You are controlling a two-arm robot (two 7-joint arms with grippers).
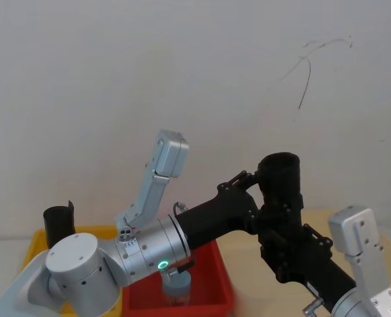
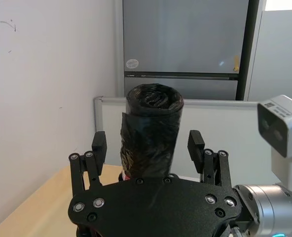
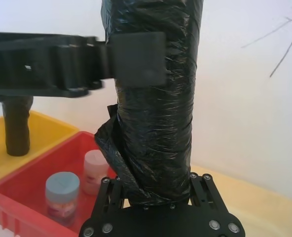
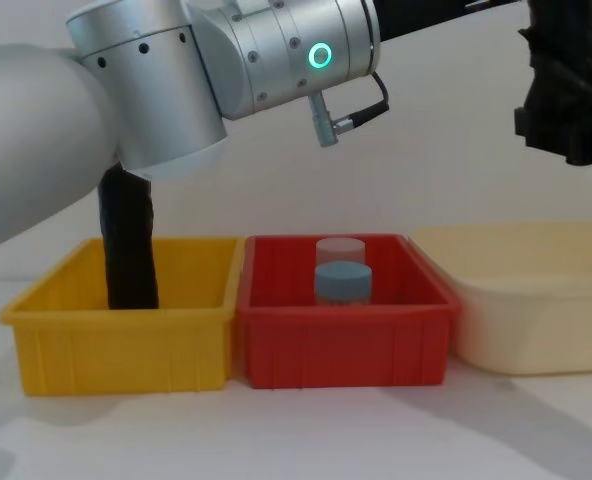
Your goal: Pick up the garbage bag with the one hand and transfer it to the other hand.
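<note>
The garbage bag (image 1: 279,173), a tight black crinkly roll, stands upright in the air above the table's right side. My right gripper (image 3: 156,190) comes up from below and is shut on the roll's lower end (image 3: 153,163). My left gripper (image 2: 148,145) reaches in from the left at mid-height. Its fingers (image 2: 99,146) stand open on either side of the garbage bag (image 2: 152,133), with a small gap on each side. In the chest view the garbage bag (image 4: 568,80) hangs high at the right edge.
A yellow bin (image 4: 116,345) at the left holds a second black roll (image 4: 128,245). Beside it, a red bin (image 4: 341,345) contains a blue-lidded jar (image 4: 342,282) and a pale-lidded one. A cream tub (image 4: 536,300) sits at the right, below the raised roll.
</note>
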